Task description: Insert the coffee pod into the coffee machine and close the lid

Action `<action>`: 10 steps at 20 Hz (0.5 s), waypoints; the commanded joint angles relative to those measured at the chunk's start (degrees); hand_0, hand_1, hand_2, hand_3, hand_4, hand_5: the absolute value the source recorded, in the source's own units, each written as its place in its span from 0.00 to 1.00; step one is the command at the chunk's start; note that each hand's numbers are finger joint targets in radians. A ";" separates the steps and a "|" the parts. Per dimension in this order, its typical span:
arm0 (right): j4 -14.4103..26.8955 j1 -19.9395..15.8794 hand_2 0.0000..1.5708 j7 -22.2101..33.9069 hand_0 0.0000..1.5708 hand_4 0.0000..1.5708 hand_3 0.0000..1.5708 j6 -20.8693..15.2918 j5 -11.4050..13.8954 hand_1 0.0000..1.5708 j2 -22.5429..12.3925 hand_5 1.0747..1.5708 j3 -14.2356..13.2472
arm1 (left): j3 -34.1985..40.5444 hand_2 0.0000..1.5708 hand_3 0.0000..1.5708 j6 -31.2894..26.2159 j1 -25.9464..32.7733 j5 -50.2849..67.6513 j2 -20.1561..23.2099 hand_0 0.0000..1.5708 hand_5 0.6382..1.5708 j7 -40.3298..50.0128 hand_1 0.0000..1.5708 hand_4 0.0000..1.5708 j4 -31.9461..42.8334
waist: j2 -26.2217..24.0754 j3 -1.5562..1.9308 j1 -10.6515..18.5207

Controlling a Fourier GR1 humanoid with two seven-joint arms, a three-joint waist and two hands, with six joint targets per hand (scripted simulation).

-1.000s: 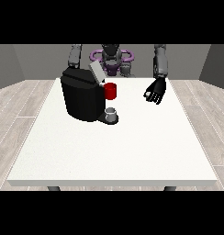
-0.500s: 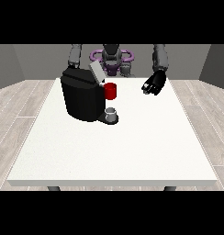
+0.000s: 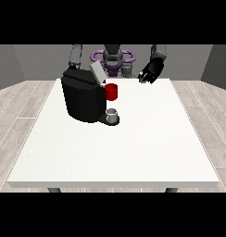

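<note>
The black coffee machine (image 3: 82, 99) stands on the white table (image 3: 133, 148), left of its middle. Its grey lid (image 3: 97, 73) is tilted up. A red thing at the machine (image 3: 111, 91) shows at its front. Below that, a small grey thing (image 3: 112, 114) sits on the machine's base. The hand at the view's right (image 3: 148, 73) hangs above the table's far edge, well to the right of the machine, with relaxed fingers and nothing in it. The arm at the view's left (image 3: 76, 55) runs down behind the machine, which hides its hand.
The robot's torso (image 3: 113, 58) is behind the table's far edge. The table's front edge (image 3: 110, 184) and its right edge (image 3: 198, 134) lie far from the machine.
The hand at the view's right has risen and drawn back towards the robot, from over the table to its far edge. The machine and its lid have not moved.
</note>
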 commanded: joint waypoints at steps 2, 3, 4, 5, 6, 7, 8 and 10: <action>1.18 -6.57 0.00 1.38 0.00 0.00 0.00 0.39 -0.02 0.00 -1.05 1.00 -1.07 | 1.29 0.89 0.85 -1.33 -7.56 0.00 -2.83 0.91 1.00 5.34 0.91 0.35 -1.16 | 3.48 0.00 -1.55; 0.04 -1.29 0.00 -2.50 0.00 0.00 0.00 -0.39 0.82 0.00 1.95 1.00 1.68 | 2.19 0.89 0.85 -3.44 -7.49 0.44 -1.85 0.91 1.00 6.76 0.91 0.35 -0.49 | 0.83 0.00 -3.10; -1.45 -0.03 0.00 -1.01 0.00 0.00 0.00 1.53 0.70 0.00 0.52 1.00 2.07 | 1.84 0.89 0.85 -1.52 -5.59 -0.11 -2.82 0.91 1.00 5.71 0.91 0.35 0.09 | 0.55 -0.02 -4.58; 0.61 -2.48 0.00 -0.78 0.00 0.00 0.00 1.19 0.82 0.00 0.60 1.00 1.54 | 1.72 0.89 0.85 -3.47 -9.31 -0.20 -3.86 0.89 1.00 9.47 0.89 0.38 -1.08 | 0.79 0.00 -3.39; -1.66 -2.38 0.00 -0.49 0.00 0.00 0.00 1.22 0.49 0.00 1.41 1.00 2.13 | 2.94 0.86 0.84 -4.72 -10.77 0.49 -0.32 0.85 1.00 5.85 0.85 0.38 -0.45 | 0.94 -0.01 -5.14; -2.15 -2.93 0.00 0.72 0.00 0.00 0.00 0.43 0.44 0.00 2.26 1.00 3.06 | 3.42 0.87 0.86 -3.90 -11.34 0.70 -1.67 0.85 1.00 6.55 0.85 0.36 -0.08 | 1.70 -0.02 -5.50; -3.24 -3.15 0.00 1.98 0.00 0.00 0.00 1.82 1.04 0.00 1.03 1.00 3.06 | 4.68 0.90 0.88 -3.88 -11.76 1.33 -1.89 0.90 1.00 7.59 0.90 0.34 0.80 | 1.64 -0.02 -6.38; -5.05 -2.03 0.00 1.16 0.00 0.00 0.00 1.24 -0.65 0.00 2.29 1.00 4.60 | 8.07 0.77 0.87 -7.21 -14.31 3.91 1.46 0.63 1.00 7.04 0.63 0.33 2.46 | 1.57 -0.02 -7.51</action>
